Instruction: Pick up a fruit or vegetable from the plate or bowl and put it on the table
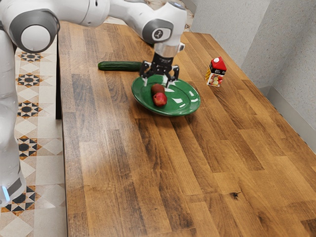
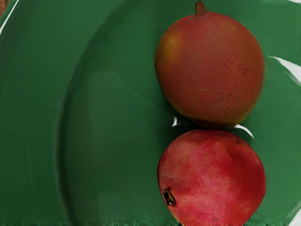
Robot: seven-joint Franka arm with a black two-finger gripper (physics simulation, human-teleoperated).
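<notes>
My gripper (image 1: 159, 84) is open above the green plate (image 1: 185, 101) in the exterior view, its two fingers spread and pointing down, with nothing held between them. Below it on the plate lie a brownish-red mango (image 1: 158, 89) and a red pomegranate (image 1: 160, 99), close together. From the wrist view, the mango (image 2: 209, 68) has a short stem, and the pomegranate (image 2: 211, 176) sits right beside it on the plate (image 2: 113, 117). The pomegranate's far edge is cut off by that view's border.
A long green cucumber (image 1: 118, 65) lies on the wooden table (image 1: 148, 173), beside the plate toward the exterior view's left. A small red-topped carton (image 1: 216, 72) stands on the table past the plate, toward the exterior view's right.
</notes>
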